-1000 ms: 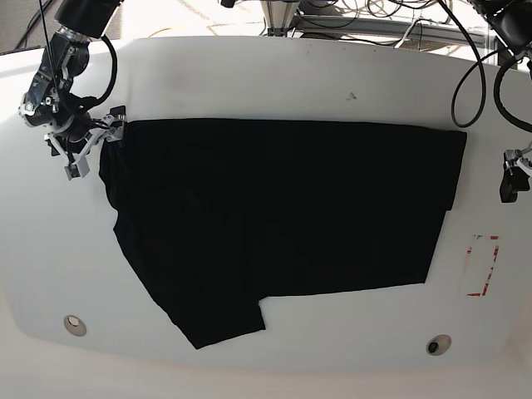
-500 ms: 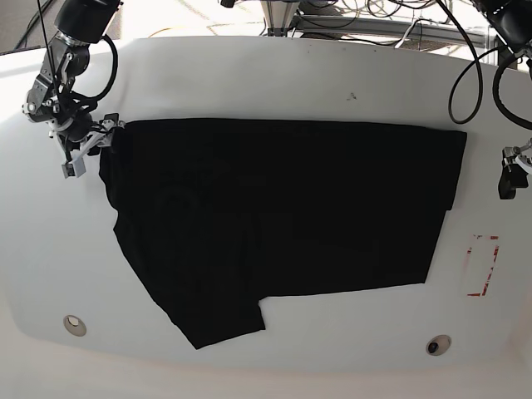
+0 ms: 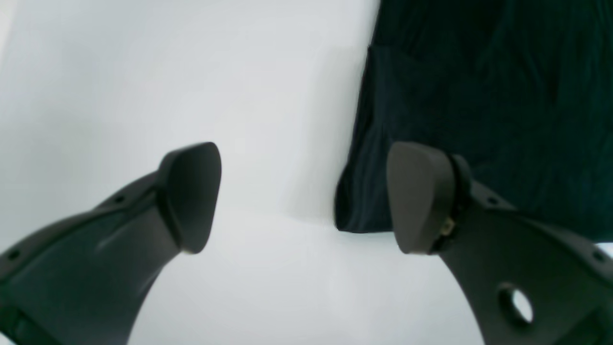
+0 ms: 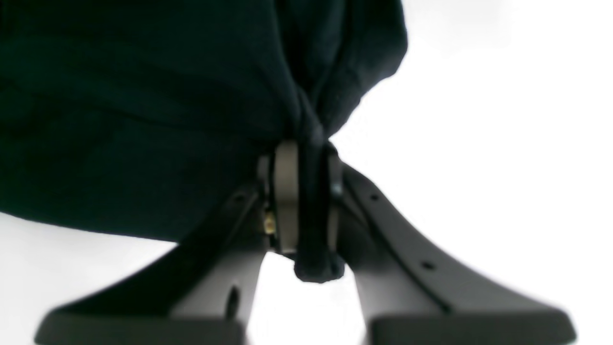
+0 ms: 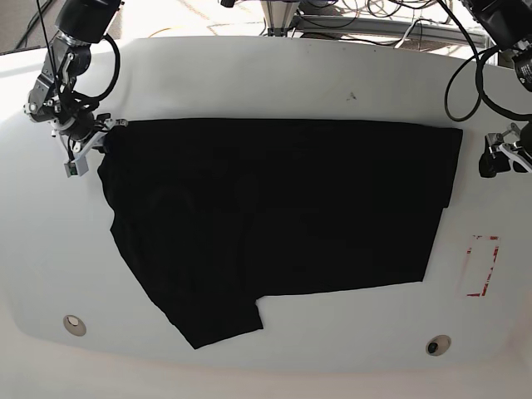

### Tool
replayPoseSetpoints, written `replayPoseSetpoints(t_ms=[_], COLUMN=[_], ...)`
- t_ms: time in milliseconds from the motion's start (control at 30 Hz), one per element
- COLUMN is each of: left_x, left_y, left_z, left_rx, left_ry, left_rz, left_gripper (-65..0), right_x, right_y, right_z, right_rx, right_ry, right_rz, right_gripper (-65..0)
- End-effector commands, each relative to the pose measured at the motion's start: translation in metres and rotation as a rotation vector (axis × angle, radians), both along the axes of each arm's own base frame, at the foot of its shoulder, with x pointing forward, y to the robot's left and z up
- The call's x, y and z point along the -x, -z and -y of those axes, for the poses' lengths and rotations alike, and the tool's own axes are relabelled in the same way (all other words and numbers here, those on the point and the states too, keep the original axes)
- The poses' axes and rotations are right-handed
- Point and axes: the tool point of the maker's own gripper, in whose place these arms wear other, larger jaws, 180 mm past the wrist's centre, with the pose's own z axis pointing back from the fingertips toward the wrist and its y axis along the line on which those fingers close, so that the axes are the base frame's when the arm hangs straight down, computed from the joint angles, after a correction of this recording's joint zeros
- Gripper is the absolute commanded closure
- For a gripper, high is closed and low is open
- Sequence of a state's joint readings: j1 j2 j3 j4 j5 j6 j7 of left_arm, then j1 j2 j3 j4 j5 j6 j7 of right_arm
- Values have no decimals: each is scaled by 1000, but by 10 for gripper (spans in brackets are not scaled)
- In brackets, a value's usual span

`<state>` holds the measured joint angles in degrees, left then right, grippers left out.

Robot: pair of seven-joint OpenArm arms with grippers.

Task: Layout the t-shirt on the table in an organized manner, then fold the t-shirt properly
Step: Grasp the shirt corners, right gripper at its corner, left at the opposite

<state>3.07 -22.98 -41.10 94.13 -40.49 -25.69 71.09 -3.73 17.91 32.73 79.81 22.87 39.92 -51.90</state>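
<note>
While the right gripper [image 4: 306, 206] has its dark grey jaws pressed together, a bunched fold of the large plain black cloth t-shirt [image 4: 143, 96] is pinched between them, with a small tuft of fabric poking out below the pads. Behind that grip the glossy white tabletop [image 4: 479, 120] shows bright and bare. On the other arm, the left gripper [image 3: 304, 196] hangs with its two grey fingers spread wide and nothing between them; one fingertip [image 3: 416, 196] sits over the shirt's edge, the other over bare table [image 3: 143, 72], and neither touches.

From the base view, nearest the camera lie two small round metal fittings [image 5: 75, 324] [image 5: 437, 344] set into the table's front edge, with a red-outlined rectangle mark [image 5: 482, 266] on the view's right. Past these, the t-shirt [image 5: 274, 216] is spread flat across the middle of the table [image 5: 249, 75], a sleeve pointing toward the near side. The right gripper [image 5: 93, 143] grips the shirt's far corner on the view's left, and the left gripper [image 5: 497, 156] sits just beside the shirt's opposite end. Black cables [image 5: 465, 75] loop at the far edge.
</note>
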Motion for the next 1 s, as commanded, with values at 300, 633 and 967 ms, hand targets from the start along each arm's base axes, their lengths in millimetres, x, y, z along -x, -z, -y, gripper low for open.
replayPoseSetpoints(t_ms=[300, 633, 967], left_x=[-10, -5, 9], left_y=[22, 55, 96], left_z=[43, 61, 66], left_rx=[-3, -113, -92], left_ry=[108, 146, 144], left_rz=[11, -86, -201], left_gripper=[-512, -512, -512], right_x=[-6, -5, -6], right_y=[-7, -7, -7], right_z=[0, 0, -1], right_rx=[8, 5, 3], right_ry=[-3, -3, -3], right_rz=[24, 23, 27], right_gripper=[-46, -46, -46])
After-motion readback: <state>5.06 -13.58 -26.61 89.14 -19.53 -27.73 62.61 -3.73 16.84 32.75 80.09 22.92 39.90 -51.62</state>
